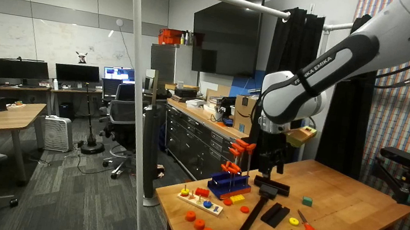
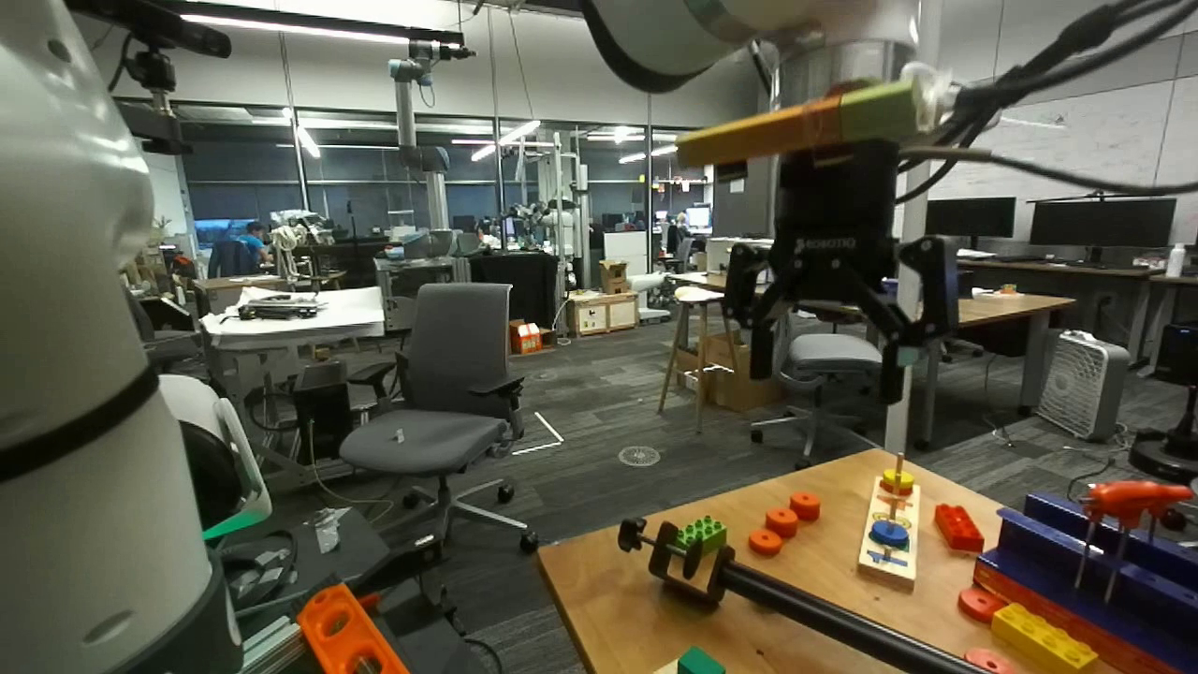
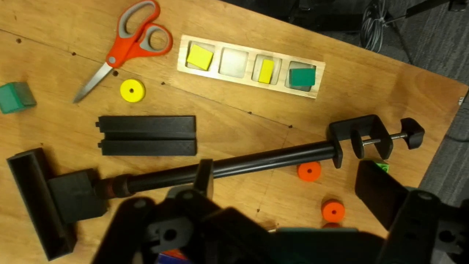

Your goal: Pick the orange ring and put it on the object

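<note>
Several orange rings lie flat on the table. A row of them shows in an exterior view (image 1: 199,224), and they also show in another exterior view (image 2: 781,521). In the wrist view one orange ring (image 3: 309,171) lies beside the black pole and another (image 3: 333,211) lies lower, with part of a further ring behind the gripper. The wooden peg board (image 1: 196,204) holds a yellow ring and a blue ring on its pegs; it also shows here (image 2: 880,573). My gripper (image 2: 826,366) is open and empty, high above the table; its fingers spread wide in the wrist view (image 3: 287,185).
A black clamp pole (image 3: 271,161) lies across the table. Scissors (image 3: 126,47), a yellow ring (image 3: 132,90), a wooden block tray (image 3: 232,76) and black bars (image 3: 148,135) lie nearby. A blue tool rack (image 1: 220,185) with upright orange-handled tools stands behind the peg board.
</note>
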`<state>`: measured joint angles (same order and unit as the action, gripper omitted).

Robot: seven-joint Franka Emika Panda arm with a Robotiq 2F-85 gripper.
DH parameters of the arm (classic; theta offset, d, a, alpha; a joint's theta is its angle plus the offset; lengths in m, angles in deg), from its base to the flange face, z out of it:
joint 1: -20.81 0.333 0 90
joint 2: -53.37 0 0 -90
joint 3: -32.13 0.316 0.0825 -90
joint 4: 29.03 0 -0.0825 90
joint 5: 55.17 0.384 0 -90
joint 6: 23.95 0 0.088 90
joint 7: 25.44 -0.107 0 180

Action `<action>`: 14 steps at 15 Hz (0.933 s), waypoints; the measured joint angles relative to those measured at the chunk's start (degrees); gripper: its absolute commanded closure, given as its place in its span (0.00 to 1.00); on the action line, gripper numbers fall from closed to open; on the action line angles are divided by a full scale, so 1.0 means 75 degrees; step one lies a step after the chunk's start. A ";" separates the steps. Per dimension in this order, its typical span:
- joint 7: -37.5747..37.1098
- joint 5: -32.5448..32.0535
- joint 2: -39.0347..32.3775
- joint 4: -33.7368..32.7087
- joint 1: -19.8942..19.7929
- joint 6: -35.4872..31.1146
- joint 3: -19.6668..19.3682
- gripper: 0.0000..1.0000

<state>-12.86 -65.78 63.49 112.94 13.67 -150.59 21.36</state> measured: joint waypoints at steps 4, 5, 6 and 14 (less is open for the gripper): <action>-0.0046 0.0095 -0.1046 0.0354 0.0137 -0.1766 0.0306 0.00; -0.0072 0.0093 -0.1308 0.0420 0.0157 -0.2259 0.0398 0.00; -0.0104 0.0087 -0.1554 0.0472 0.0173 -0.2726 0.0482 0.00; -0.0138 0.0088 -0.3474 0.0325 0.0292 -0.5206 0.0920 0.00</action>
<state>-13.89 -65.12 37.44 115.38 15.86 -189.64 28.26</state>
